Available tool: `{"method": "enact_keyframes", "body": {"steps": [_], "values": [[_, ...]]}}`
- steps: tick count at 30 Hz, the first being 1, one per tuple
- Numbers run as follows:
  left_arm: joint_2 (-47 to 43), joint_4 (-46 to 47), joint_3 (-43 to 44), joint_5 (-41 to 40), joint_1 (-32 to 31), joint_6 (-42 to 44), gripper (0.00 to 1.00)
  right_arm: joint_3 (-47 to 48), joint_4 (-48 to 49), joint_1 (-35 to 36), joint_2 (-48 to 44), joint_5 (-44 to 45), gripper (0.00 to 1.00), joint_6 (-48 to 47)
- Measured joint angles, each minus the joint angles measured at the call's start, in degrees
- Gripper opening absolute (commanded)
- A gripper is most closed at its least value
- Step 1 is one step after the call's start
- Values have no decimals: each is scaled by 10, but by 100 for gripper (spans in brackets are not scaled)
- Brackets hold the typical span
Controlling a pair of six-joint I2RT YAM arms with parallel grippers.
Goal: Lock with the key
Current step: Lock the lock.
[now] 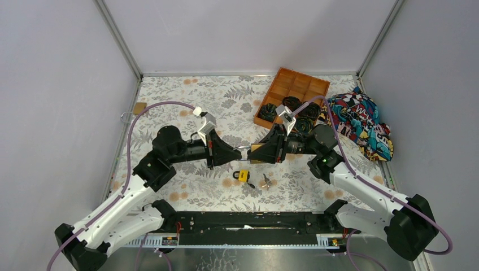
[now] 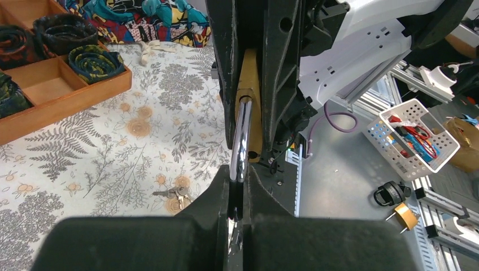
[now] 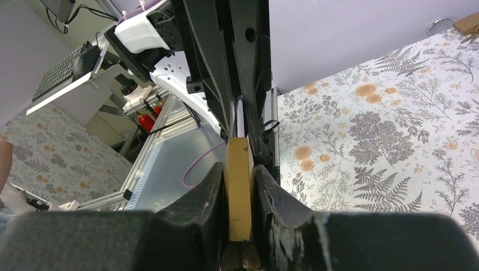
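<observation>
A brass padlock (image 1: 258,152) hangs in the air between my two arms above the middle of the table. The right gripper (image 1: 255,152) is shut on its brass body (image 3: 237,209), which fills the gap at the right gripper (image 3: 239,170). My left gripper (image 2: 242,195) is shut on the padlock's silver shackle (image 2: 242,141), which runs from the brass body (image 2: 250,84) down between the jaws. The key (image 1: 266,180) lies loose on the table below, on a small bunch (image 2: 172,193); neither gripper touches it.
A small yellow-and-black padlock (image 1: 243,175) lies beside the keys. A wooden tray (image 1: 294,79) with rolled dark items stands at the back right, next to a colourful cloth (image 1: 361,121). Another brass padlock (image 1: 135,110) lies by the left wall.
</observation>
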Motion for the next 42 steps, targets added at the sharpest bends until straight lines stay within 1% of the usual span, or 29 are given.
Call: {"method": "enact_keyframes", "body": {"steps": [4, 13, 19, 26, 29, 35, 42], "values": [[2, 32, -14, 9, 1, -24, 0, 0, 1, -1, 0, 8, 0, -6], [14, 85, -30, 14, 2, -75, 0, 0, -7, 2, -8, 23, 0, -58], [20, 113, -30, 9, 1, -79, 0, 0, 1, 2, -8, 38, 0, -67], [24, 173, -45, -61, -17, -66, 0, -4, 87, 7, 27, 65, 0, -36], [24, 195, -56, -90, -20, -66, 0, -4, 98, 7, 28, 79, 0, -30], [31, 231, -72, -141, -42, -70, 0, -4, 46, 7, 2, 111, 0, -40], [59, 228, -73, -221, -89, -50, 0, -1, -98, 13, -57, 174, 0, -87]]}}
